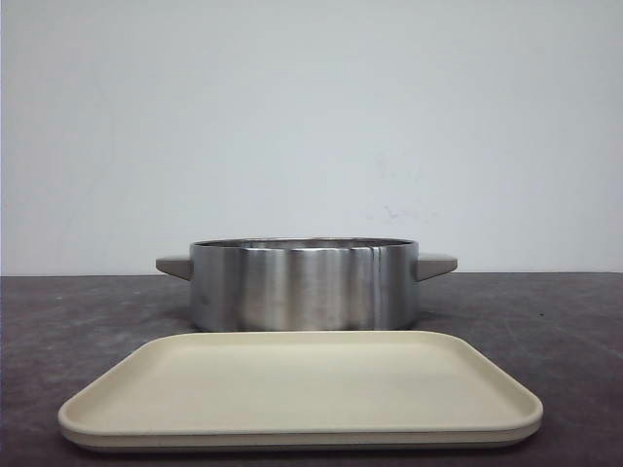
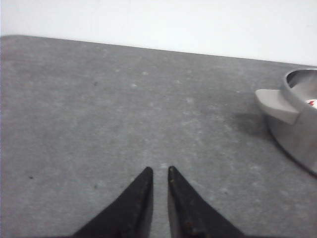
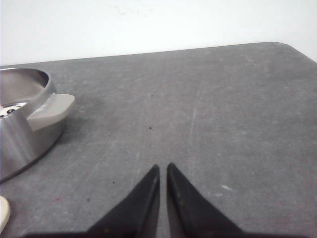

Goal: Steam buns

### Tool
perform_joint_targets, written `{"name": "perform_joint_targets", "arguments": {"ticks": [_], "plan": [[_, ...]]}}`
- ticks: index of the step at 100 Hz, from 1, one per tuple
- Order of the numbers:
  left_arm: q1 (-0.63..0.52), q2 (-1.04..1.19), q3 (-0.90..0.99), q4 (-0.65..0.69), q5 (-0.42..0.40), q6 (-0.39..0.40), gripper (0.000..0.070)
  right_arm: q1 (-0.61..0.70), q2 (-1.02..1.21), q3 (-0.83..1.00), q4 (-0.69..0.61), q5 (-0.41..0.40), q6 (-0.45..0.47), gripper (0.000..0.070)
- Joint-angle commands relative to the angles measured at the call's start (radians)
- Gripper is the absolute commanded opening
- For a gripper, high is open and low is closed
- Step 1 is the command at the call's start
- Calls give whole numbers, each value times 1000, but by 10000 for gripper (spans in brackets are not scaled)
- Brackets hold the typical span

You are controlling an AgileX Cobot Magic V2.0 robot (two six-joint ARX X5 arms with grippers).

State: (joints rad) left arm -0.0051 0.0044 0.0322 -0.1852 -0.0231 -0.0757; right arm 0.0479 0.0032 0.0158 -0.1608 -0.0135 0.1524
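A round steel pot [image 1: 304,287] with two grey handles stands in the middle of the dark table. In the front view its wall hides whatever is inside. In the right wrist view a sliver of a white bun with black marks [image 3: 8,110] shows inside the pot [image 3: 25,134]. In the left wrist view a bit of white with a red spot [image 2: 310,102] shows inside the pot [image 2: 292,129]. My left gripper [image 2: 159,169] hangs over bare table left of the pot, shut and empty. My right gripper [image 3: 163,166] is over bare table right of the pot, shut and empty. Neither gripper shows in the front view.
A cream rectangular tray [image 1: 292,384] lies in front of the pot, nothing on it; its corner shows in the right wrist view [image 3: 2,213]. The grey table [image 1: 545,321] reaches a white wall behind. The pot's handles [image 1: 435,265] stick out sideways.
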Motion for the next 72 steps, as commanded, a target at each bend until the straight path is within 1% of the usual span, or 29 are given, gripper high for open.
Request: {"name": "perform_joint_targets", "arguments": {"ticks": [1, 9, 18, 72], "plan": [[11, -1, -19, -10, 2, 55, 17, 1, 0, -4, 11, 3, -11, 18], [23, -1, -19, -8, 4, 64, 17, 1, 0, -4, 11, 3, -10, 17], [24, -1, -18, -3, 4, 37, 17, 1, 0, -4, 11, 4, -11, 17], [24, -1, -18, -3, 4, 38, 16, 1, 0, -4, 11, 4, -11, 17]]}}
